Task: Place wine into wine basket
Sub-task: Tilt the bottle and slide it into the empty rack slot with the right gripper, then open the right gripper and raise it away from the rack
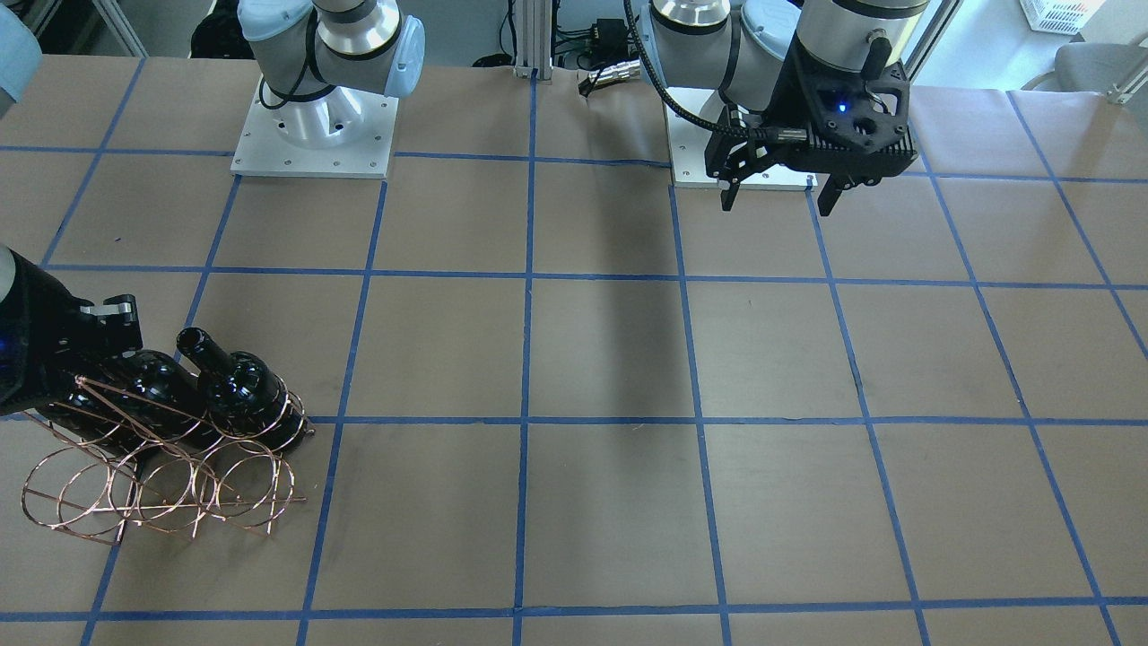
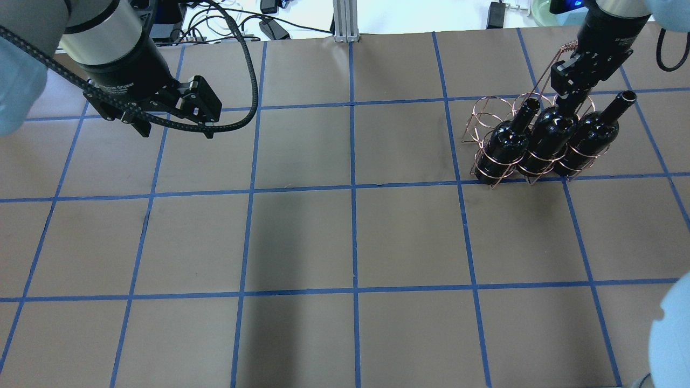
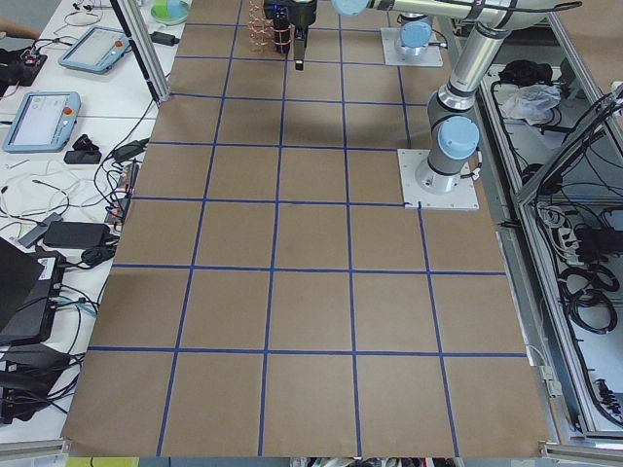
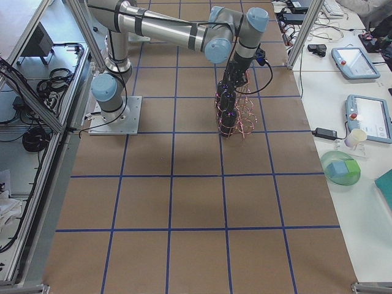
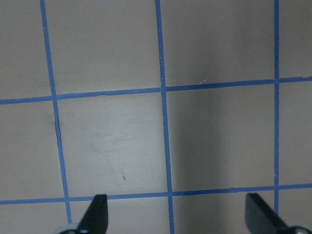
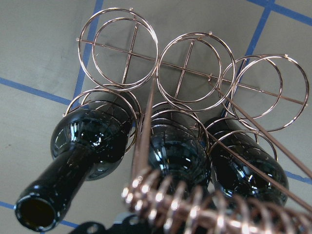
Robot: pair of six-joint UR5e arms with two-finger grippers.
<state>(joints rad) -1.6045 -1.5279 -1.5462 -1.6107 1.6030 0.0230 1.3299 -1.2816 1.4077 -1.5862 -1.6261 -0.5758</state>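
Observation:
The copper wire wine basket [image 2: 485, 110] lies at the table's far right, its upper row of rings empty [image 6: 126, 44]. Three near-black wine bottles lie side by side in its lower rings: left [image 2: 504, 143], middle [image 2: 547, 134] and right [image 2: 590, 134]. My right gripper [image 2: 568, 99] is shut on the middle bottle's neck, which it hides. The wire-wrapped handle bar [image 6: 195, 209] runs close under the right wrist camera. My left gripper [image 2: 177, 132] is open and empty above bare table at the far left; its fingertips [image 5: 97, 214] show over the blue grid.
The table [image 2: 350, 242] is brown paper with a blue tape grid. The basket sits near the table's right end [image 1: 161, 493]. Both arm bases [image 1: 314, 135] stand on the robot's side. Tablets and a green dish [image 4: 340, 168] lie on a side bench.

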